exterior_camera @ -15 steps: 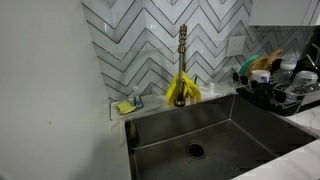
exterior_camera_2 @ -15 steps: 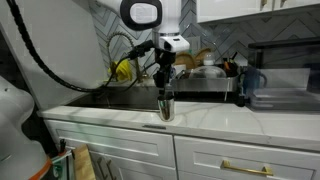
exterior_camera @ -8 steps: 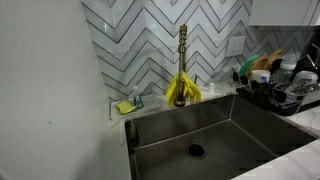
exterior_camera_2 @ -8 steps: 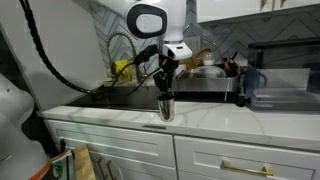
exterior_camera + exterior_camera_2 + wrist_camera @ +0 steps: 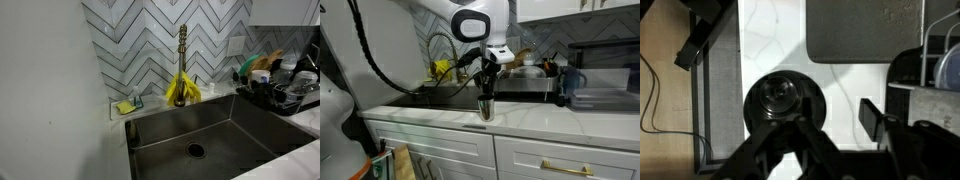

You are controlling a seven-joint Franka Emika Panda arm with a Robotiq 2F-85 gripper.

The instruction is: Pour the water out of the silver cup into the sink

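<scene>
Frankly, much is cut off. In an exterior view the sink (image 5: 235,125), a deep rectangular basin of dark brushed steel with a round drain, runs out of frame at the bottom and right. Behind it, limp yellow rubber gloves (image 5: 181,92) hide the foot of the slim brass faucet (image 5: 182,45), and a silver wire dish rack (image 5: 280,92) crowds the counter's right end. In an exterior view the silver cup (image 5: 486,108) stands upright near the front edge of the white veined counter (image 5: 535,118), with the gripper (image 5: 487,92) at its mouth. From the wrist view, blurred black fingers (image 5: 765,148) overlap the cup's round rim; I cannot tell whether they clamp it.
</scene>
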